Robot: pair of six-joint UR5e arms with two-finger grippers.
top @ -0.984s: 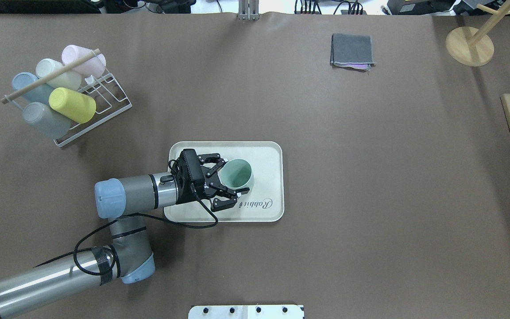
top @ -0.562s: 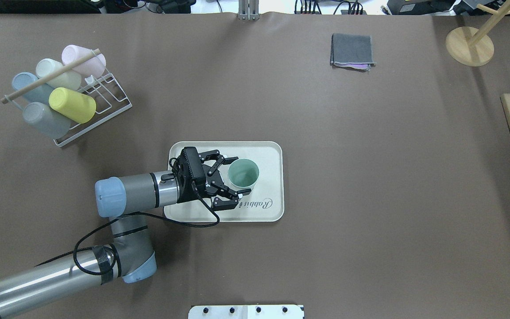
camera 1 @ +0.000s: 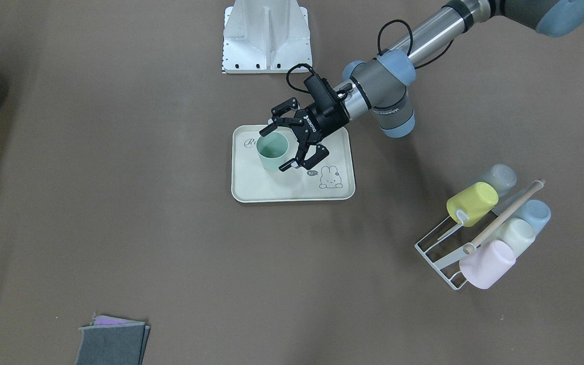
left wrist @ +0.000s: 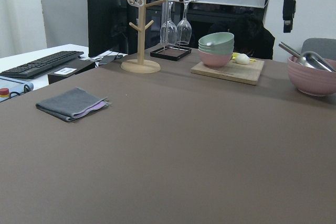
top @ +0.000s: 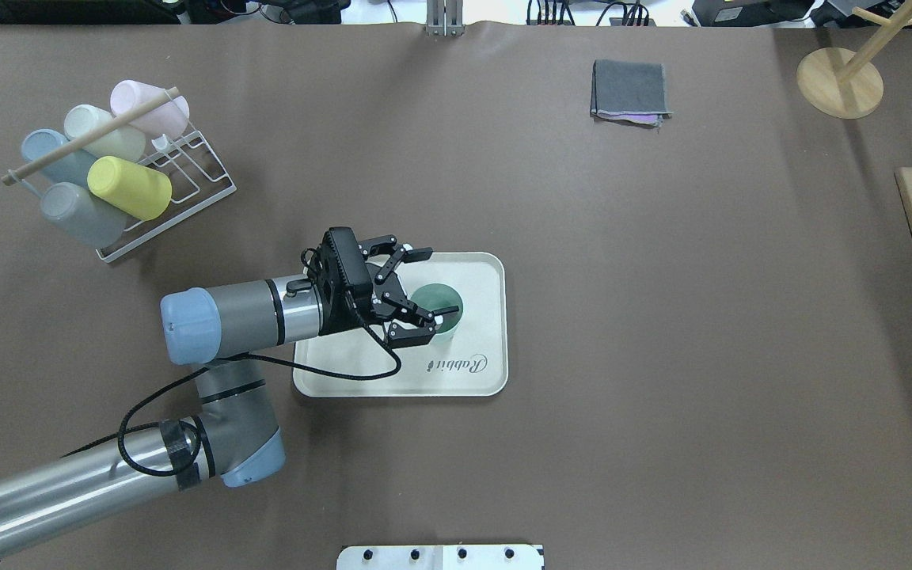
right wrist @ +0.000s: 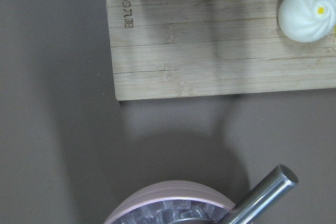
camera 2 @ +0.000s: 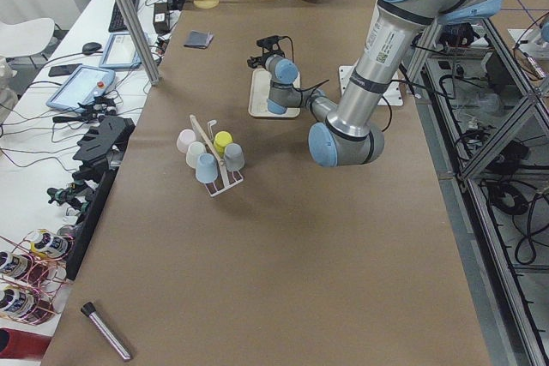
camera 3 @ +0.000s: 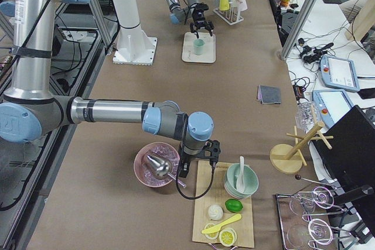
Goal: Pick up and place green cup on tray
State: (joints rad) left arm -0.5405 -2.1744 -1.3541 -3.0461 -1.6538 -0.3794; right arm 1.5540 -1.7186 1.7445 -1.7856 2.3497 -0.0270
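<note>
The small mint-green plastic tumbler stands upright on the cream rectangular plastic tray with the bunny drawing, near its middle, so the placing looks done. The left tool hovers at the tumbler with its fingers spread apart, gripping nothing. I cannot tell whether either finger touches the wall.

The risk lies in the retreat. If the arm pulls back sideways while not clear of the rim, a finger could hook the light tumbler and tip it, or drag it towards the tray's edge. A straight lift first seems safer.

The tumbler is empty, and the tray holds nothing else. The white wire rack on the tabletop holds five tilted cups, among them a yellow-green one. At the far end, the right tool sits by a pink bowl holding a metal scoop. Its fingers are apart.
</note>
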